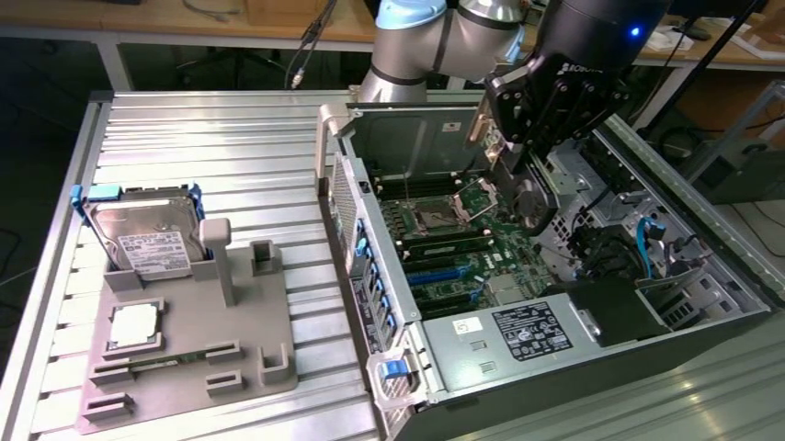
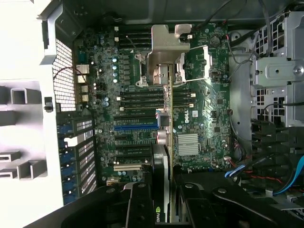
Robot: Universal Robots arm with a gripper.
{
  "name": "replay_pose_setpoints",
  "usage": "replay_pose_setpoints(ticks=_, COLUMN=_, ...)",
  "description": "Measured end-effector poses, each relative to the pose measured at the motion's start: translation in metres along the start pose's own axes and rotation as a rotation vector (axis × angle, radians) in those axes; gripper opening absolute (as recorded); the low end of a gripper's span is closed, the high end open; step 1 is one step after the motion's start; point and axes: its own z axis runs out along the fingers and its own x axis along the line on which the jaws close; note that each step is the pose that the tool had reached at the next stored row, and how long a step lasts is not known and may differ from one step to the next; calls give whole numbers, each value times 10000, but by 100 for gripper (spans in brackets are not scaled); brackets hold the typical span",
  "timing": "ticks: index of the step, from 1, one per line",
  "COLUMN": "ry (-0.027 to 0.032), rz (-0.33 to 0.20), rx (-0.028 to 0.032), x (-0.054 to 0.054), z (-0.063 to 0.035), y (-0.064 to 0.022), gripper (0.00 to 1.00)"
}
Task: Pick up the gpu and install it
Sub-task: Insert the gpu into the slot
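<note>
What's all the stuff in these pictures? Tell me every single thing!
ribbed silver metal table: one, silver, under everything
open black computer case: one, black and grey, exterior view's right
green motherboard circuit board: one, green, inside the case
grey plastic holder tray: one, grey, exterior view's left
boxy silver hard drive with white label: one, silver, standing in the tray
square silver processor chip: one, silver, lying on the tray
thin green RAM stick: one, green, on the tray
slim dark gpu card with silver end bracket: one, dark, held above the motherboard
robot arm: one, silver and light blue, above the case
black gripper: one, black, jaws shut on the gpu card
</note>
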Motion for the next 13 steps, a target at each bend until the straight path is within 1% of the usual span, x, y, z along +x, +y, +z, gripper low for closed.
replay_pose_setpoints(ticks=4, ry=1, rz=0, rx=2, x=-46, z=1, y=3, gripper=27)
replay_pose_setpoints(ticks=13, ry=3, rz=-103, rx=-2, x=-46, z=1, y=3, gripper=27)
